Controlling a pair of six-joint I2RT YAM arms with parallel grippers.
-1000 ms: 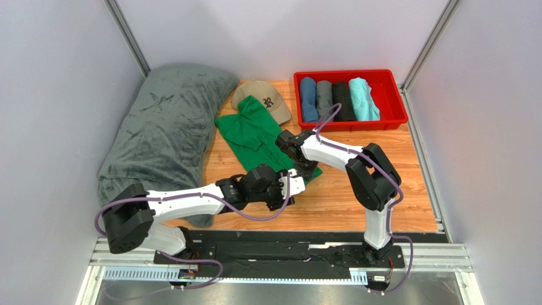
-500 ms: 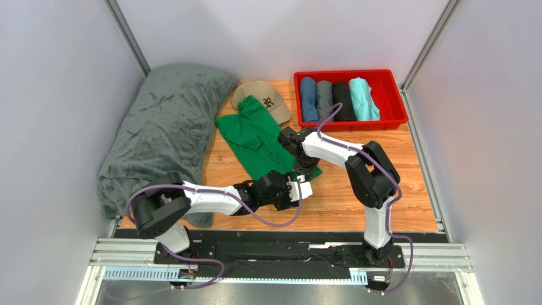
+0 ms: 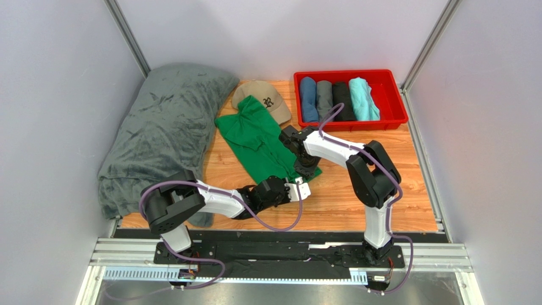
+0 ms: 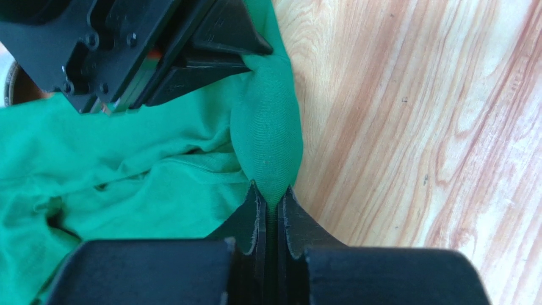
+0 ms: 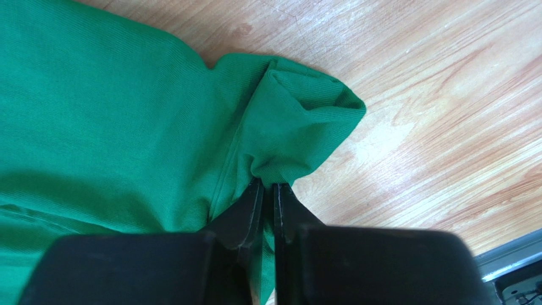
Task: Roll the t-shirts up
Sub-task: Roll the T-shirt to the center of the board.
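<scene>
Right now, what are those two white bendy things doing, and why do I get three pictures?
They are two robot arms bolted to a wooden table. One camera looks down from above. The other two sit on the arms' wrists, so they show close-ups. The left gripper and the right gripper each pinch an edge of the plain emerald-green cotton t-shirt, both shut on it. Farther back lie a tan baseball cap, a big dark grey-green plush blanket and a red plastic bin holding four rolled t-shirts.
</scene>
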